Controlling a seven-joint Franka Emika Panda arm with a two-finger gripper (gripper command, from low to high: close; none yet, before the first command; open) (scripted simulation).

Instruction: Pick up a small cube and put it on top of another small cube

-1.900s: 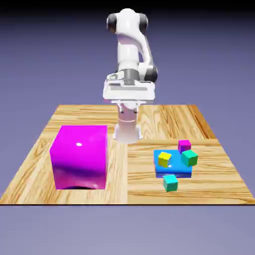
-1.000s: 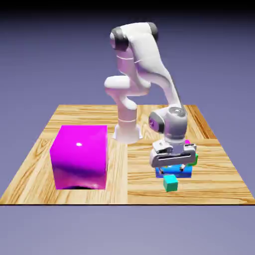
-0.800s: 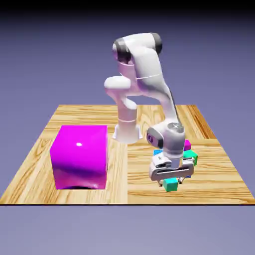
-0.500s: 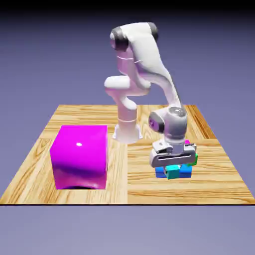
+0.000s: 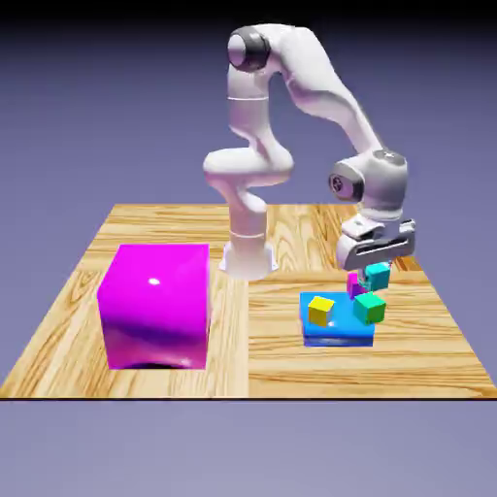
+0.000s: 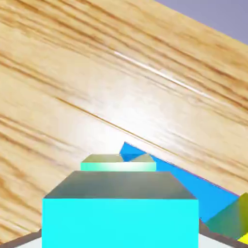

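My gripper (image 5: 376, 268) is shut on the small cyan-teal cube (image 5: 379, 279) and holds it in the air. It hangs just above the greener small cube (image 5: 369, 309), which sits on the right side of a flat blue plate (image 5: 336, 334). In the hand view the held cube (image 6: 121, 213) fills the bottom and hides most of my fingertips. The greener cube's top (image 6: 118, 165) shows just beyond the held cube, and the blue plate (image 6: 193, 186) lies to the right.
A yellow small cube (image 5: 320, 310) rests on the plate's left part. A small magenta cube (image 5: 355, 285) sits behind the plate, partly hidden by the held cube. A big magenta block (image 5: 155, 304) stands at the exterior view's left on the wooden table (image 5: 291, 369).
The gripper came down over the cyan-teal cube at the table's front, shut on it, lifted it, and carried it up and toward the exterior view's right, above the greener cube.
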